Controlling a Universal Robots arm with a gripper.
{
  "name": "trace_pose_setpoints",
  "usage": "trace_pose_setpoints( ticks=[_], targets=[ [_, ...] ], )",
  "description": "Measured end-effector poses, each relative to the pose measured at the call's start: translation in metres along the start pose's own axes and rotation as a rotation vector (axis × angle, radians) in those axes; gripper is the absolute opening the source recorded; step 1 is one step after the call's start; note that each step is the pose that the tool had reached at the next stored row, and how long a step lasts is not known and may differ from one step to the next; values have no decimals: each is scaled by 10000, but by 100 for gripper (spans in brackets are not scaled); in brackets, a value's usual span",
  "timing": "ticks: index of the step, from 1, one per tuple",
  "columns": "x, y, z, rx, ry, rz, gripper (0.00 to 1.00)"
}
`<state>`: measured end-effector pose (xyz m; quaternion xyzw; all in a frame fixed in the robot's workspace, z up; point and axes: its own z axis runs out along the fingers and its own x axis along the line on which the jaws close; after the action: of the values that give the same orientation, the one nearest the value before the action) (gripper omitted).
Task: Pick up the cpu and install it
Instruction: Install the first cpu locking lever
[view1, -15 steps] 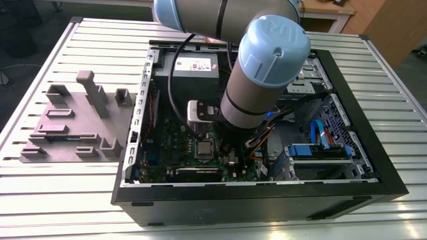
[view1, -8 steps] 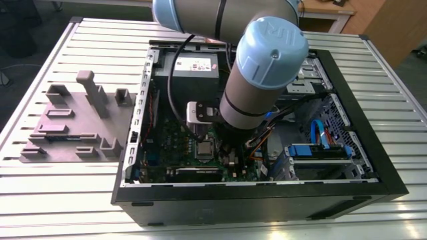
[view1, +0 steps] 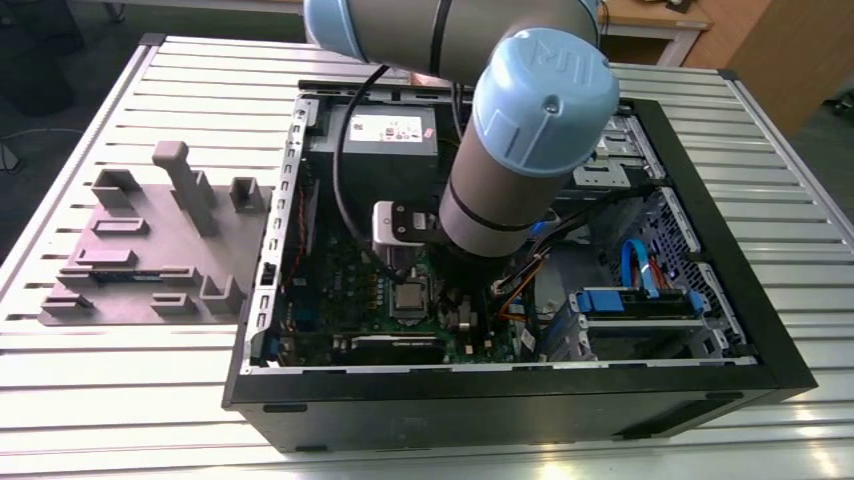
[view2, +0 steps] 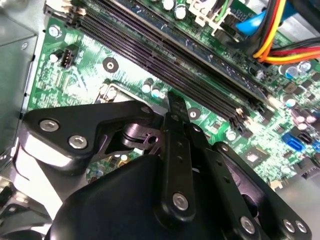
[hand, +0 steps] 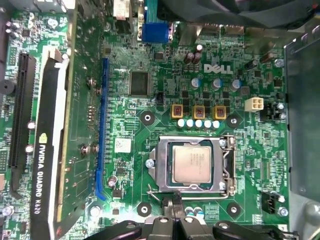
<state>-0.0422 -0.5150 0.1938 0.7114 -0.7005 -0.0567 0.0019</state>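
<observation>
Exterior view: elevated, looking down at an angle from outside the open computer case (view1: 694, 390), far enough to take in the whole case, the slatted table (view1: 160, 400) and the arm (view1: 514, 160) reaching inside. First wrist view: close above the motherboard (hand: 150, 105), facing straight down, with the cpu (hand: 194, 162) just beyond the fingertips (hand: 172, 205). Second wrist view: close behind the gripper (view2: 172, 107), facing obliquely along the fingers (view2: 176, 130) across the motherboard (view2: 90, 75) toward the memory slots (view2: 165, 55). Shared by both wrist views: the green board around the fingertips. Shared with the exterior view: the same board region, seen from afar.
</observation>
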Motion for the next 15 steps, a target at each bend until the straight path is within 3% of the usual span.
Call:
trace_pose_setpoints(
  ticks=[4, 8, 10, 11, 13, 14, 15],
  targets=[
    [-8, 9, -107, 1, -31, -2, 10],
    [-20, 22, -262, 0, -49, -4, 10],
    [-26, 30, -335, 8, -90, -12, 10],
    [-26, 38, -334, 94, -96, -22, 10],
    [-26, 56, -333, 334, -90, -44, 10],
    [-26, 66, -332, 408, -88, -52, 10],
    [-26, 66, -332, 409, -88, -52, 10]
  ],
)
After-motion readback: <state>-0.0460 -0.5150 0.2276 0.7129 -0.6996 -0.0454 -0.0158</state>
